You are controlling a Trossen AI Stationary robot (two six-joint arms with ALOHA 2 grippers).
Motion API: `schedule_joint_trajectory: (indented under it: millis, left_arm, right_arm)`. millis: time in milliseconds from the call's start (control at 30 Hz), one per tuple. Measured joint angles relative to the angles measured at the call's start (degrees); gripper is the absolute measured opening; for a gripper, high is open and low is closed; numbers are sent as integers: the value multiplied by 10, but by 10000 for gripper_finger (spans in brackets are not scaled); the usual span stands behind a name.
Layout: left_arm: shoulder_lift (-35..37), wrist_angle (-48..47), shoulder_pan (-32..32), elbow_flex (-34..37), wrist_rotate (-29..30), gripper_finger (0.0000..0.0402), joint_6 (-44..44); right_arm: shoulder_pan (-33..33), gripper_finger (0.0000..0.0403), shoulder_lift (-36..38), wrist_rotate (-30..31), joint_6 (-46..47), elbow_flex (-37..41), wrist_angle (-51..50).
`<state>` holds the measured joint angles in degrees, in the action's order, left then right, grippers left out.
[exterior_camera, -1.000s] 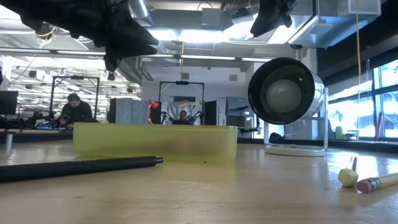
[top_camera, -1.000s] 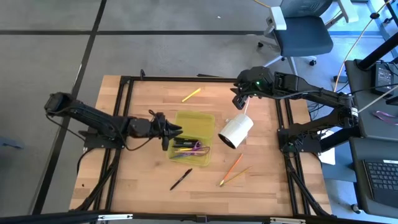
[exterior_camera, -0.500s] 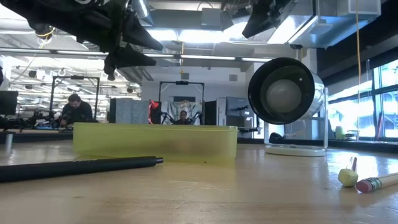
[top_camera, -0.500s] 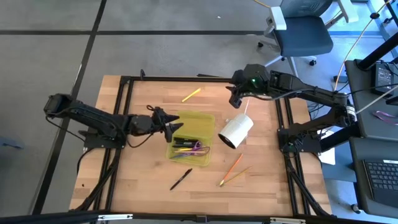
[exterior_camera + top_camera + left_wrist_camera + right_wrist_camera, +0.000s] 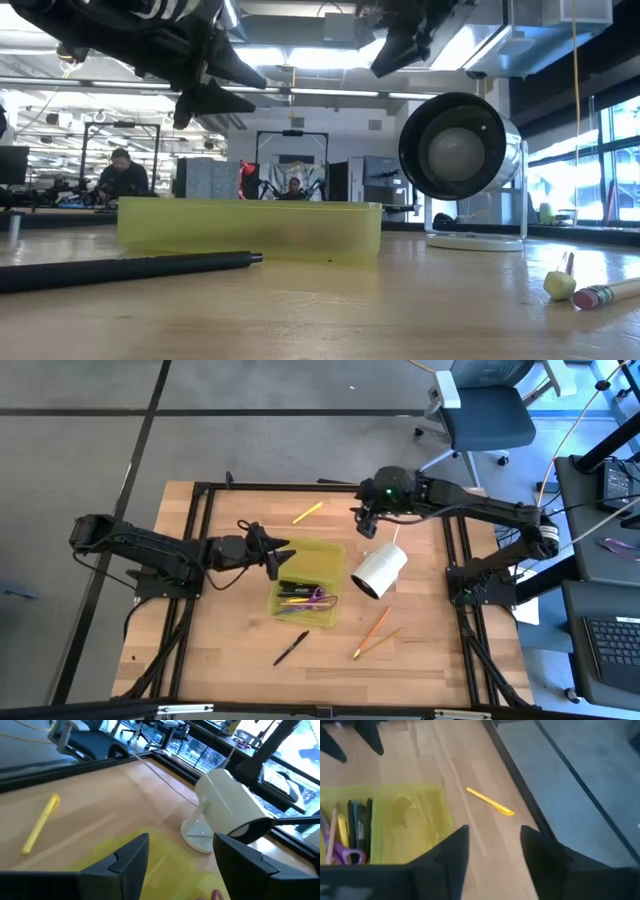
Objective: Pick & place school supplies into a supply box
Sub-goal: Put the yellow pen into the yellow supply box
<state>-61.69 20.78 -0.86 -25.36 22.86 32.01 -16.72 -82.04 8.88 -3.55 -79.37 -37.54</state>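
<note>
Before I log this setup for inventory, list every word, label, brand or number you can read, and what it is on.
No text can be read in any view.
Box: no label shows.
Yellow marker, black pen, pencils: any print is too small to read.
White cylinder: no marking shows.
Room behind the table in the low view: any signs are too small and blurred to read.

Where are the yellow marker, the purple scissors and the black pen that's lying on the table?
yellow marker (image 5: 308, 512): high view, middle of its barrel.
purple scissors (image 5: 318, 597): high view, its handles, inside the box.
black pen (image 5: 291, 648): high view, middle of its shaft.
</note>
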Motion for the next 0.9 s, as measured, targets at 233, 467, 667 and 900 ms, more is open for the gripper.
schedule_joint_trajectory:
  millis: [233, 467, 667, 900]
  left_arm:
    - [0, 0, 30, 0, -1, 212, -32]
    - [0, 0, 74, 0, -15, 212, -30]
    - [0, 0, 110, 0, -16, 212, -9]
    - [0, 0, 131, 0, -14, 212, 1]
  right_arm:
    - [-4, 264, -43, 63, 0, 0, 52]
    - [-58, 275, -91, -45, -73, -40, 58]
    - [-122, 275, -182, -152, -188, -126, 43]
    - [-150, 275, -311, -167, -314, -251, -29]
